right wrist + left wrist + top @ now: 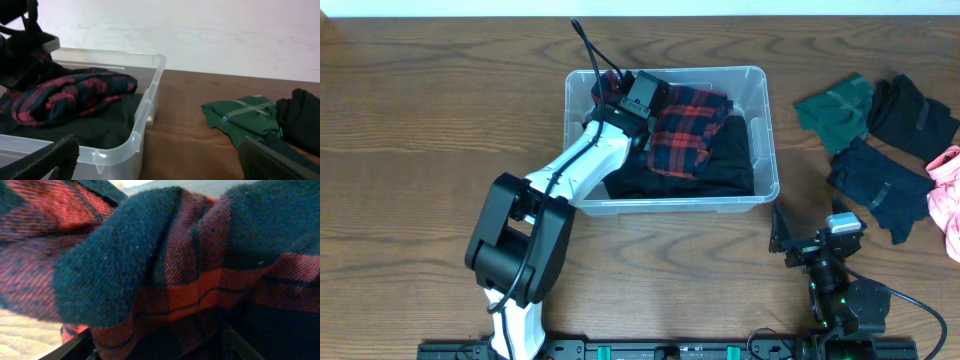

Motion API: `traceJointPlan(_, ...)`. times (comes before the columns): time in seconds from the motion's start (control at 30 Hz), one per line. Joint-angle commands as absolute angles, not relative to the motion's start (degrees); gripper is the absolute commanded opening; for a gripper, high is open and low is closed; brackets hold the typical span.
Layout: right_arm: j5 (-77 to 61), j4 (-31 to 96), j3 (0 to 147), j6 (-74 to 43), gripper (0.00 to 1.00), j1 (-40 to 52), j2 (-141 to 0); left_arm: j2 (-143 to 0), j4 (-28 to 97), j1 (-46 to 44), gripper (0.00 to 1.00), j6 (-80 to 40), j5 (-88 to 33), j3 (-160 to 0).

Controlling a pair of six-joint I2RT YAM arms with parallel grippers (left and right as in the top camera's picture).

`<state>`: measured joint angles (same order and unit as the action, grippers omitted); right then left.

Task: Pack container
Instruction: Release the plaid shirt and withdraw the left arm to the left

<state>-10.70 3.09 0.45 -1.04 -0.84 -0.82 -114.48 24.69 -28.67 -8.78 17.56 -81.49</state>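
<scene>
Left hand [612, 88] at plaid cloth [685, 130] by container [767, 120] rim, right hand [788, 238] spread outside

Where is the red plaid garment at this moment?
In the overhead view, the red plaid garment lies inside the clear container at the centre of the table, on top of a black garment, well left of the loose clothes pile.

Overhead straight down; right wrist low, toward container [147, 107]
</scene>
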Motion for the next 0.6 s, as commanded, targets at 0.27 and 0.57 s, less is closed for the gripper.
traceJointPlan(0.27,-10.96,3.22,0.32,-1.65,0.99,-1.1,-0.43,-99.33,28.12,-27.9,0.72,-8.21,16.1,-85.54)
traceJointPlan(0.57,-10.96,3.22,0.32,-1.65,0.99,-1.1,-0.43,-81.54,39.72,-23.4,0.98,-8.56,16.08,-85.54)
